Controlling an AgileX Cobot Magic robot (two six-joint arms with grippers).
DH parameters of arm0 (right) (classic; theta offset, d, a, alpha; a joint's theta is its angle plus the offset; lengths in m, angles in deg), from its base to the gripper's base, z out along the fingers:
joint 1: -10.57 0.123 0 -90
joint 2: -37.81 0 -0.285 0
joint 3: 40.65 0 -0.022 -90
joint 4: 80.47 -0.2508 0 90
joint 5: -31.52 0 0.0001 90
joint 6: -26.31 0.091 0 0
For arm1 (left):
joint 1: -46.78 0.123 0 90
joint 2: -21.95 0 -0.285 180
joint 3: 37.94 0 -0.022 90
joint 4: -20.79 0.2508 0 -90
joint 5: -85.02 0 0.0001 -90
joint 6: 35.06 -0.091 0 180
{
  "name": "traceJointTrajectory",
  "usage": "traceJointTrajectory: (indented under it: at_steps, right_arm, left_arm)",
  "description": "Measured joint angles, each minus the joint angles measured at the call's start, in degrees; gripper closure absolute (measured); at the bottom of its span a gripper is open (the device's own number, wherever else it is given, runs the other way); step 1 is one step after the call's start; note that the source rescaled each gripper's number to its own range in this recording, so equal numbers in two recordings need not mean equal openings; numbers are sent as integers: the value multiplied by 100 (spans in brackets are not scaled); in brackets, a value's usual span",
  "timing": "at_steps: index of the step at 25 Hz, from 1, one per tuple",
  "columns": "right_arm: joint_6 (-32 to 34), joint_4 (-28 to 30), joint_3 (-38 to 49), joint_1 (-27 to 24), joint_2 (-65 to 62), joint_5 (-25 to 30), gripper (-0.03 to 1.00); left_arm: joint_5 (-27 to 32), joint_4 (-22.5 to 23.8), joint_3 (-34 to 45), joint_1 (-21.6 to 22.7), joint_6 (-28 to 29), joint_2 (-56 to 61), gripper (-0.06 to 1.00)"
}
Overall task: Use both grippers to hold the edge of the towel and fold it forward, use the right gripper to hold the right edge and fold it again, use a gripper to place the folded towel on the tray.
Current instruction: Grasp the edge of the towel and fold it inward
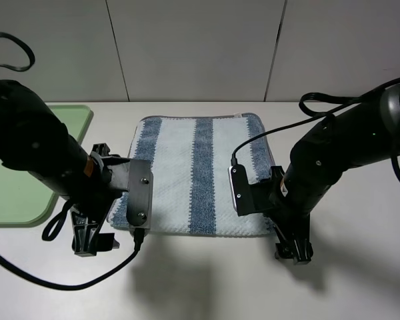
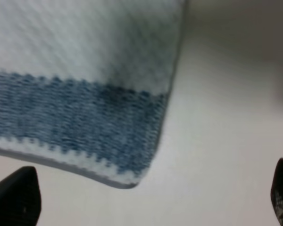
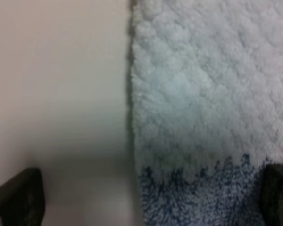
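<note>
the near edge of the towel [image 1: 197,177] runs from left hand [image 1: 92,239] to right hand [image 1: 293,248]. both have their jaws spread wide, one at each near corner.

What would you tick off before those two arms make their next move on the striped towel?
1. Towel lies flat and unfolded on the table: ok.
2. Left fingers open: ok.
3. Right fingers open: ok.
4. Near left towel corner sits between the left fingers: not yet.
5. Towel's edge runs between the right fingers: ok.
6. Room on the tray: cannot tell, the left arm covers part of it.
</note>
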Motion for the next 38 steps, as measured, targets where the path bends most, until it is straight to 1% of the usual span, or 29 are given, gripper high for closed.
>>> traceJointTrajectory:
  at_steps: [5,9,15,20,24,32,35,38]
  right_arm:
    - [0,-61,0,0,0,0,-3]
    - [0,-167,0,0,2,0,-3]
    - [-25,-295,0,0,13,0,-3]
    - [-86,-339,0,0,13,0,-3]
    - [-138,-445,0,0,13,0,-3]
    - [-173,-518,0,0,22,-9,-3]
    - [-173,-530,0,0,22,-17,-3]
    - [-173,-530,0,0,22,-37,-3]
  left_arm:
    - [-149,0,155,0,0,-397,-3]
    - [-408,23,155,0,-5,-644,-3]
    - [-675,270,155,0,-22,-823,-3]
    - [-695,427,-49,0,-28,-1021,-3]
    - [-690,427,-269,0,-28,-1282,-3]
    - [-659,427,-334,0,-28,-1474,-2]
    - [-635,421,-340,0,-28,-1485,2]
    - [-614,404,-344,0,-28,-1496,12]
